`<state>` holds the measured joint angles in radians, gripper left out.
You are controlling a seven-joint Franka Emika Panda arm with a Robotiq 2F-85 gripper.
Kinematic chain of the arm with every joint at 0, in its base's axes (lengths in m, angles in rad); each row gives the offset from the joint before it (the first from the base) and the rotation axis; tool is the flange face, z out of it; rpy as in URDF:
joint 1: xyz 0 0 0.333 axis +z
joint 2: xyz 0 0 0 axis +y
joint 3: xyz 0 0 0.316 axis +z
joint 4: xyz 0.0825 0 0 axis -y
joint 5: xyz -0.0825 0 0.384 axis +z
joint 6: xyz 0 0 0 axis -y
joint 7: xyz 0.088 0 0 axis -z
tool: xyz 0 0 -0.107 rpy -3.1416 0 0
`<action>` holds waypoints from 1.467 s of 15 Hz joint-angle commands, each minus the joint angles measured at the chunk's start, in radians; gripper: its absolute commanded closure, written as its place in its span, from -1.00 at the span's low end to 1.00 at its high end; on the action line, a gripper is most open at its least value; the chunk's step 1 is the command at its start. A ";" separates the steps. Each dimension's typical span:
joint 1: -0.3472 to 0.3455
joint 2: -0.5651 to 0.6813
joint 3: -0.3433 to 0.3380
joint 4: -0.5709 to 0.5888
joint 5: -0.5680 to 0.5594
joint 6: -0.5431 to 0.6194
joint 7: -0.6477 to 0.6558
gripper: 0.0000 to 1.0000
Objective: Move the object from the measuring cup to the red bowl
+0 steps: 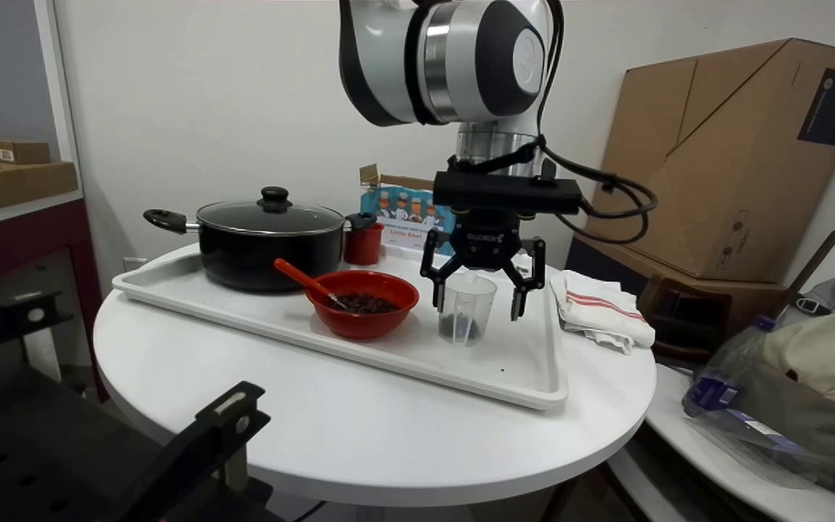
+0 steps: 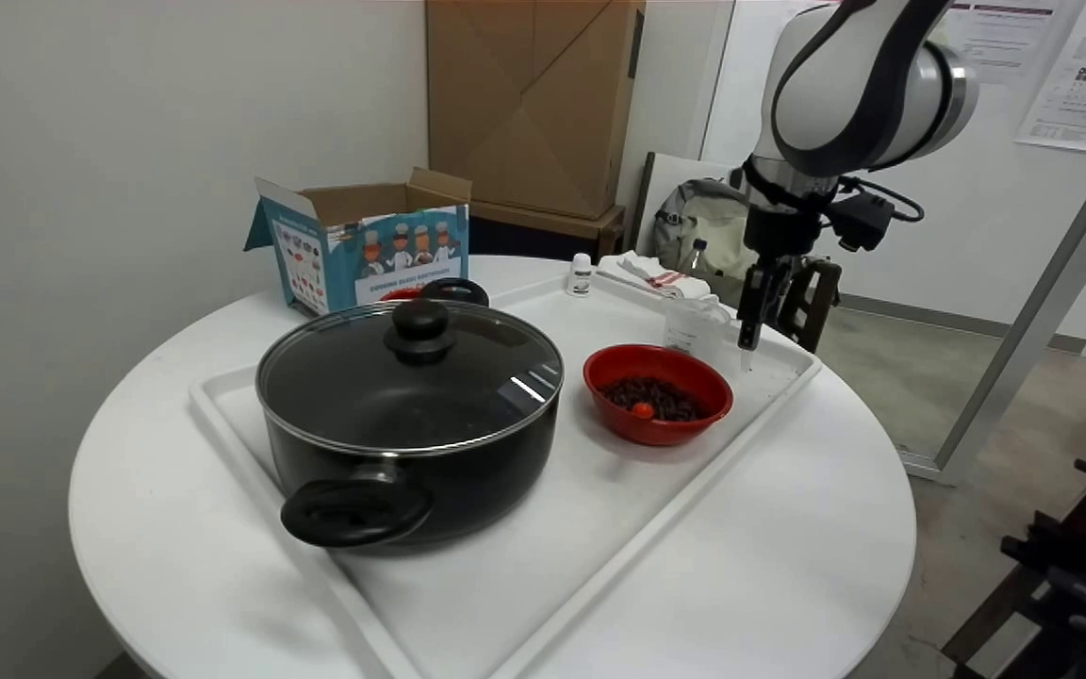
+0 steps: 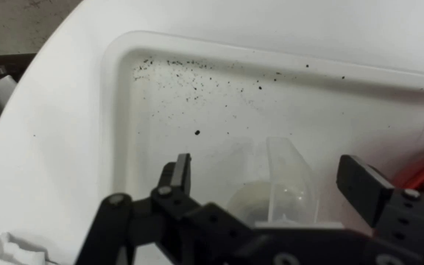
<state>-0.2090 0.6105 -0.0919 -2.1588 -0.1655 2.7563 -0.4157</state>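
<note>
The clear measuring cup point(image 1: 474, 308) stands upright on the white tray with a little dark stuff point(image 1: 457, 328) at its bottom. It also shows in an exterior view point(image 2: 687, 325), faint behind the red bowl point(image 2: 620, 426). The red bowl point(image 1: 359, 328) holds dark bean-like pieces and a red-handled spoon point(image 1: 300, 277). My gripper point(image 1: 479, 303) is open and empty, pointing down at the cup. In the wrist view the cup point(image 3: 293, 180) lies between the open fingers point(image 3: 263, 160), its lower part hidden by the gripper body. In an exterior view the fingers point(image 2: 748, 335) appear beside the cup.
A black lidded pot point(image 1: 272, 250) stands on the tray point(image 1: 417, 366) beyond the bowl. A red cup point(image 1: 364, 245), a printed box point(image 1: 406, 216), a folded towel point(image 1: 599, 308) and a small white bottle point(image 2: 580, 274) are near. Dark crumbs point(image 3: 197, 132) lie in the tray's corner.
</note>
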 commanded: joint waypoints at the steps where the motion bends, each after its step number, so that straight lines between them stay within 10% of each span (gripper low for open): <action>1: -0.024 0.062 0.040 0.070 0.014 -0.003 0.013 -1.00; 2: -0.035 0.072 0.059 0.081 0.027 -0.015 0.007 -0.56; 13: -0.073 0.101 0.138 0.120 0.063 -0.086 -0.018 0.88; 15: -0.083 0.096 0.143 0.122 0.074 -0.103 -0.022 0.94; 16: -0.086 0.094 0.143 0.122 0.075 -0.108 -0.025 0.45; 18: -0.092 0.092 0.144 0.126 0.083 -0.124 -0.026 0.76; 19: -0.096 0.092 0.145 0.128 0.088 -0.134 -0.026 0.28; 22: -0.103 0.086 0.148 0.130 0.096 -0.158 -0.033 -0.01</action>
<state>-0.2904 0.7080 0.0359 -2.0403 -0.0983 2.6442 -0.4171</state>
